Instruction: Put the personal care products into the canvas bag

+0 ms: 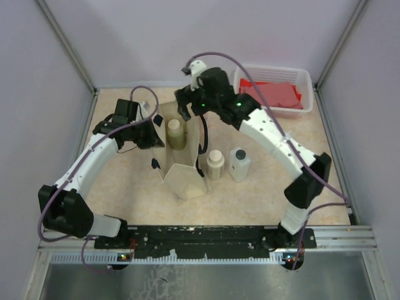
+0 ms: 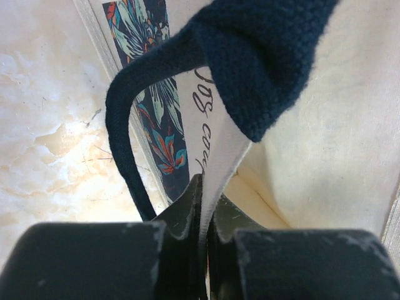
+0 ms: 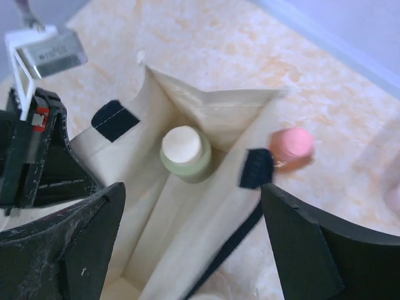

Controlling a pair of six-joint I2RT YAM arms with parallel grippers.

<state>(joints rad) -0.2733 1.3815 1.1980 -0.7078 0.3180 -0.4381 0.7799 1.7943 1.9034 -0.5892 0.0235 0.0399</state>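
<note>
Right wrist view: my right gripper (image 3: pixel 192 194) spread above canvas bag (image 3: pixel 209 112), olive-green bottle (image 3: pixel 185 153) inside, frame centre. My left gripper (image 2: pixel 204 209) clamps bag wall (hold mouth wide, lift straight).

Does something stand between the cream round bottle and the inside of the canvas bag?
Only the side wall of the canvas bag, which is taller than the cream round bottle beside it. The mouth is open, its edge pinched by the left gripper; the olive-green bottle occupies the far end.

Beige bag (image 1: pixel 182 176), navy handle (image 2: pixel 122 144), olive-green bottle (image 3: pixel 187 170)
</note>
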